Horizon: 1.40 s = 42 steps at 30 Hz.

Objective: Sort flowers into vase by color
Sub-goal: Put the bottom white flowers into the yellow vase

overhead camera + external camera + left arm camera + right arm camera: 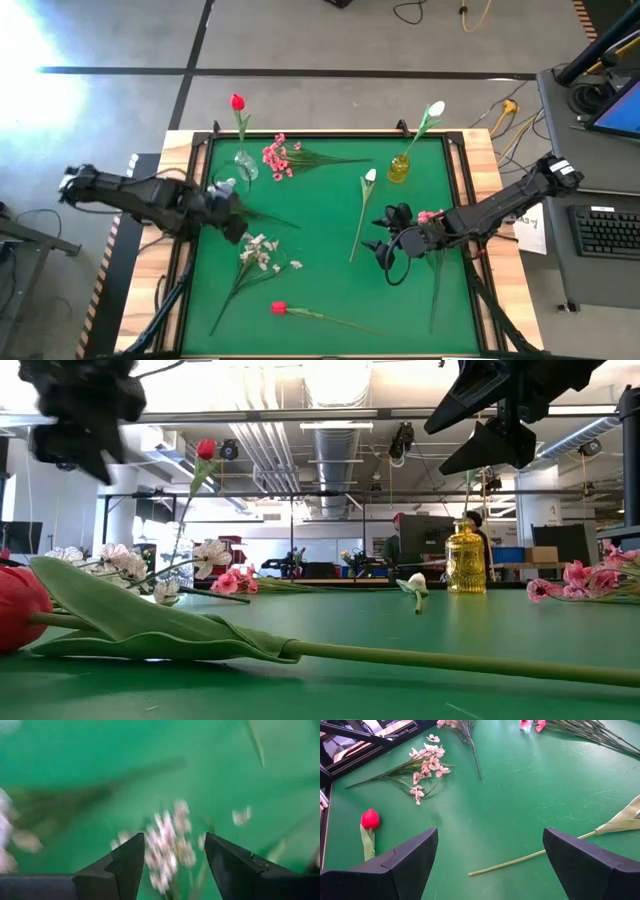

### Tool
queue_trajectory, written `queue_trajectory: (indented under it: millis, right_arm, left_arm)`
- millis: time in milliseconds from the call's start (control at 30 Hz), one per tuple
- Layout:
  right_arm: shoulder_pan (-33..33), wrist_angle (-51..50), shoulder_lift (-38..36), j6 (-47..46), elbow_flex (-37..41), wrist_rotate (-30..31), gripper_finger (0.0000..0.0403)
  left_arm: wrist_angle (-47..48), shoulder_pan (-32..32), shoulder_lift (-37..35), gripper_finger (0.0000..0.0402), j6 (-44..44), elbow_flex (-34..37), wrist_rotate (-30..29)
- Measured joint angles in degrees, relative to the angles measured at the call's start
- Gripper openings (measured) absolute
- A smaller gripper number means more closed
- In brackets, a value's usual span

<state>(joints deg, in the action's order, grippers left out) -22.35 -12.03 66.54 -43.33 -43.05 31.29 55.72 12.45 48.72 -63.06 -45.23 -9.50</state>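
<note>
A red bud [237,102] stands in the clear vase [245,166], and a white tulip bud [436,108] in the yellow vase [399,168]. Lying flat on the green table are a pink spray [279,157], a white tulip [369,177], a white blossom spray [262,252], a red bud [279,308] and a pink flower [430,215]. My left gripper [235,215] hangs open above the table, and the white spray [167,845] shows below its fingers. My right gripper [385,245] is open over the table's right half, above the white tulip's stem [530,855].
The two vases stand near the table's far edge, and the pink spray lies between them. A black frame [180,140] borders the green surface. Bare green surface lies at the near right and the middle. Cables and a desk with a keyboard [608,230] are off to the right.
</note>
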Motion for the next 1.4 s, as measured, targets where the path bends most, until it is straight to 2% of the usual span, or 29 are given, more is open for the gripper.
queue_trajectory:
  millis: [200, 367, 600, 700, 800, 900, 1000, 1200, 1400]
  right_arm:
    - [0.00, -0.02, 0.00, 0.98, 0.00, -0.12, 0.0352]
    - [0.00, 0.00, 0.00, 1.48, 0.00, -1.07, 0.0352]
    - [0.00, -0.71, -0.22, -1.39, 0.00, -15.49, 0.0352]
    - [-0.40, -4.28, -0.33, -7.28, -0.04, -23.08, 0.0352]
    - [-2.69, -12.17, -0.33, -15.47, -0.04, -27.47, 0.0352]
    - [-5.91, -20.50, -0.33, -26.40, -0.04, -27.89, 0.0352]
    - [-9.72, -23.68, -0.08, -34.06, -0.04, -27.32, 0.0352]
    - [-14.09, -22.79, 0.00, -39.13, -0.04, -24.83, 0.0352]
    - [-15.33, -21.70, 0.21, -39.34, -0.04, -22.25, 0.0352]
  left_arm:
    - [-0.16, 14.07, 4.91, 0.0196, -15.37, 0.00, -0.86]
    - [-0.24, 21.88, 10.18, 0.0196, -25.80, 0.00, -2.13]
    - [-0.55, 28.16, 19.27, 0.0225, -31.72, -2.18, -0.40]
    - [-0.50, 29.75, 23.58, 0.0252, -31.59, -4.75, -0.41]
    - [-0.57, 30.96, 27.99, 0.0279, -29.89, -7.24, -0.43]
    - [-0.52, 31.90, 32.43, 0.0302, -29.05, -9.20, -0.43]
    - [-0.28, 32.54, 36.54, 0.0313, -28.97, -10.54, -0.43]
    - [-0.13, 33.28, 42.43, 0.0313, -29.06, -11.39, -0.44]
    - [-0.14, 33.53, 46.98, 0.0311, -29.69, -11.39, -0.52]
